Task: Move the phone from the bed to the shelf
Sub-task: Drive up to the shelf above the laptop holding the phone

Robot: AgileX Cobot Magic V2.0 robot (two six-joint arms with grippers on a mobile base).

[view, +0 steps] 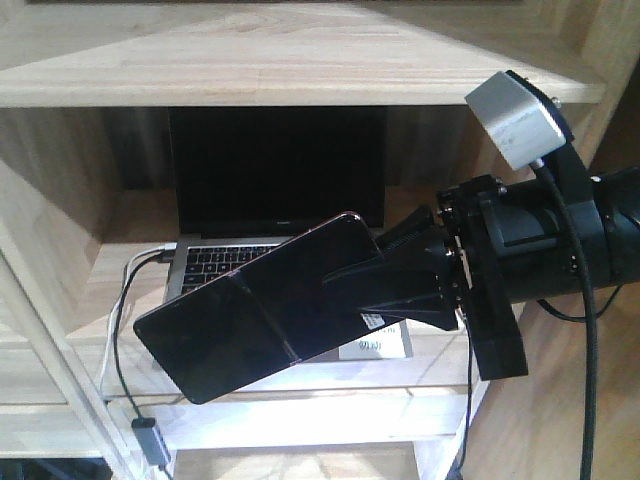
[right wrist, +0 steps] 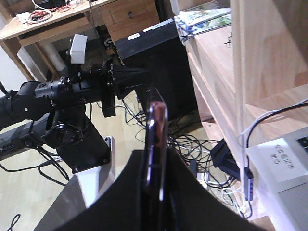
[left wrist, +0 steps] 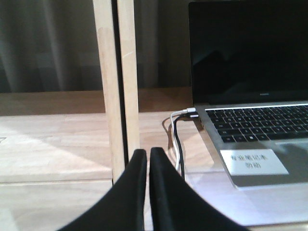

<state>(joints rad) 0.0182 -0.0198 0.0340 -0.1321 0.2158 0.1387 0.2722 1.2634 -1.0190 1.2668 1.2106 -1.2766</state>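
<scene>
The phone [view: 250, 310] is a glossy black slab with a mid crease and a pinkish edge. It hangs tilted in the air in front of the light wood shelf [view: 300, 60], over the laptop's front edge. My right gripper [view: 375, 290] comes in from the right and is shut on the phone's right end. In the right wrist view the phone [right wrist: 157, 115] stands edge-on between the black fingers [right wrist: 137, 178]. My left gripper [left wrist: 144, 155] is shut and empty, low before a shelf upright [left wrist: 118, 86]. The bed is out of view.
A grey laptop [view: 275, 170] stands open in the shelf compartment, with a white label [left wrist: 254, 161] on its palm rest and cables [left wrist: 178, 139] plugged into its left side. The left arm [right wrist: 72, 89] reaches across above the floor. Cables and a black box [right wrist: 154, 62] lie beside the shelf.
</scene>
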